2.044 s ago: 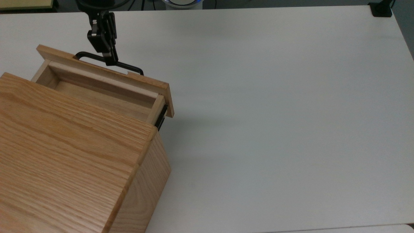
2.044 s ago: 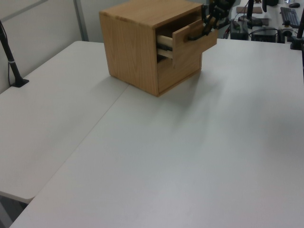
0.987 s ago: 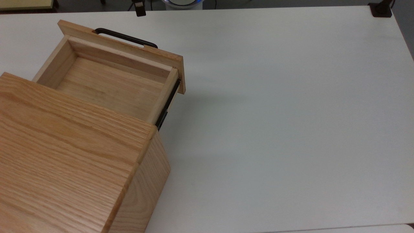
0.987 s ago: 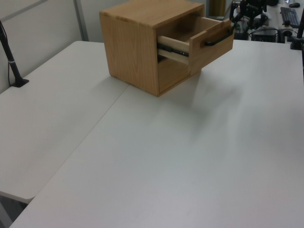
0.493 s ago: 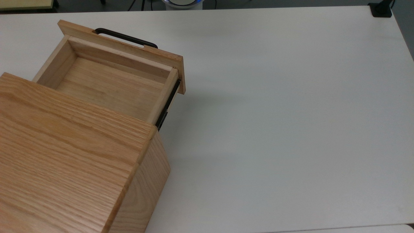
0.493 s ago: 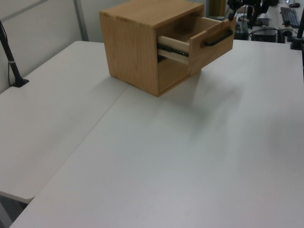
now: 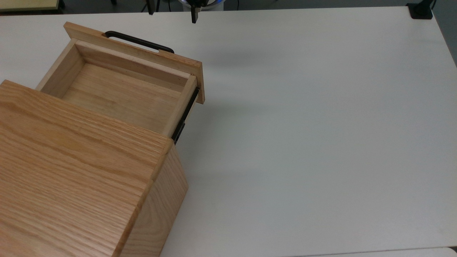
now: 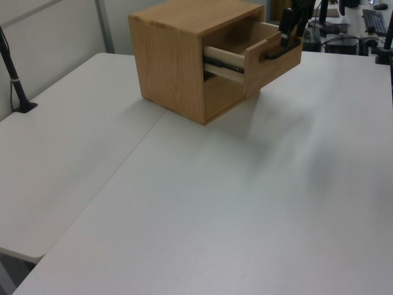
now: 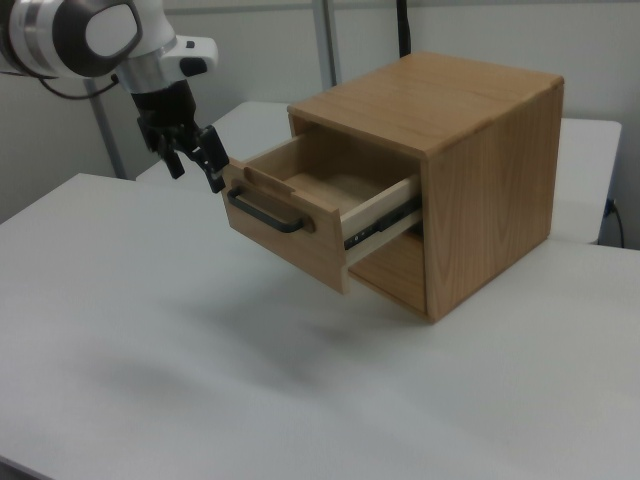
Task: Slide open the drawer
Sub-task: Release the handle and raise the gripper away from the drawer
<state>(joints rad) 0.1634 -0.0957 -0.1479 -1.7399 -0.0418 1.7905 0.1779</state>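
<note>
One oak drawer (image 7: 117, 89), top view: I log it slid well out of its casing (image 7: 71, 178), black bar handle (image 7: 139, 41), bare white desk (image 7: 303, 125).
Left view: black side rail (image 8: 224, 61) exposed.
Right view: gripper (image 9: 194, 160) beside the front panel, jaws released, grasping nothing. Task looks done.

White tables (image 8: 184, 203) stand before a pale partition wall (image 9: 260, 50) with grey posts (image 9: 325, 45).
</note>
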